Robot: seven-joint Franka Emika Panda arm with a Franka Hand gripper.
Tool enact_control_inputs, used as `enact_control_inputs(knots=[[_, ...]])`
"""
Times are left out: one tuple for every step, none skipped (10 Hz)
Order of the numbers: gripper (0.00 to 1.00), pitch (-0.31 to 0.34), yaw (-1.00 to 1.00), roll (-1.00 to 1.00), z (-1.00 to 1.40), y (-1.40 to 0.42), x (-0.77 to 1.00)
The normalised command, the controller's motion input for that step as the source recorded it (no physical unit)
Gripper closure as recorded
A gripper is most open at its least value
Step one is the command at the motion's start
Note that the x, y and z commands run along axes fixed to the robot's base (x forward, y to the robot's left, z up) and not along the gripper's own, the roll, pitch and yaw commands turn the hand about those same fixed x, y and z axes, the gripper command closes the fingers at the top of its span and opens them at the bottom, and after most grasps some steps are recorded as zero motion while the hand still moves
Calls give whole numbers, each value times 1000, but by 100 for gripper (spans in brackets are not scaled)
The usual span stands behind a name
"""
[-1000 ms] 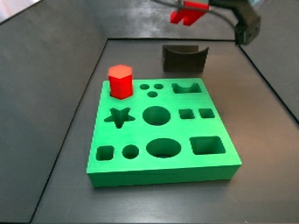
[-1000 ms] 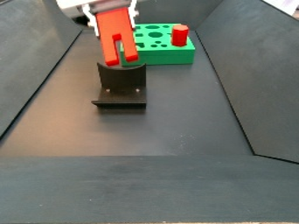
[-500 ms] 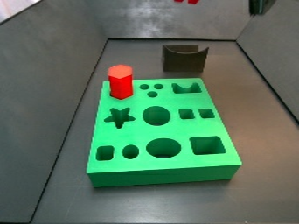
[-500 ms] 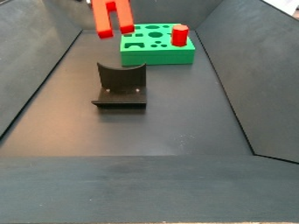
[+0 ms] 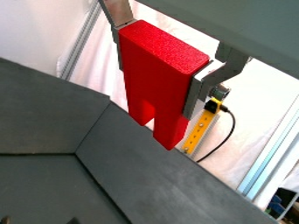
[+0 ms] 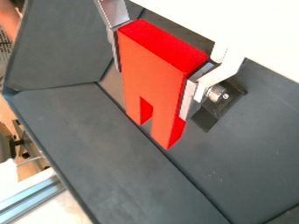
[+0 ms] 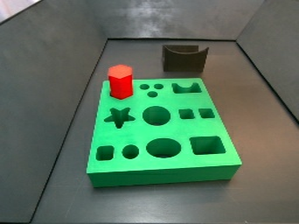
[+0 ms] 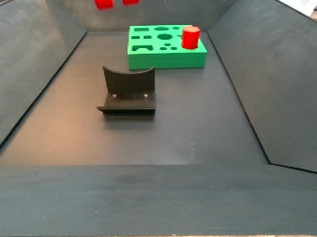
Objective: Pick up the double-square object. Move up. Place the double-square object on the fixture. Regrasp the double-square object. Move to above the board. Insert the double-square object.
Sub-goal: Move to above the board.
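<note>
From where I stand, the double-square object is held between the silver fingers of the gripper, which press on its two sides; in both wrist views its two stubby legs with the notch between them point away from the gripper. In a side view only the tips of the red legs show at the upper edge, so the gripper is high above the floor and mostly out of sight there.

Going from left to right in a side view, the red hexagonal prism stands upright in the board, near its far left corner. The double-square hole lies open and empty toward the right side. Behind the board, well apart from it, the fixture stands with nothing on it.

So I judge that the piece is grasped and lifted. I cannot tell from these pictures alone whether this is the first lift or the lift after the regrasp. What is surely left: to bring the piece above the board and insert it.
</note>
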Motion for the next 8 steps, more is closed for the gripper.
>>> enact_control_inputs(knots=[[100,109,16,-60,214,-4,2],[100,-148,-47,-1000,150,-1000,-600],[100,-165,-40,-1000,150,-1000,-603],[100,-179,-43,-1000,160,-1000,-630],[100,-210,-45,-1000,144,-1000,-686],[100,-223,-49,-1000,148,-1000,-703],[100,-250,-53,-1000,153,-1000,-754],[100,-264,-60,-1000,153,-1000,-795]])
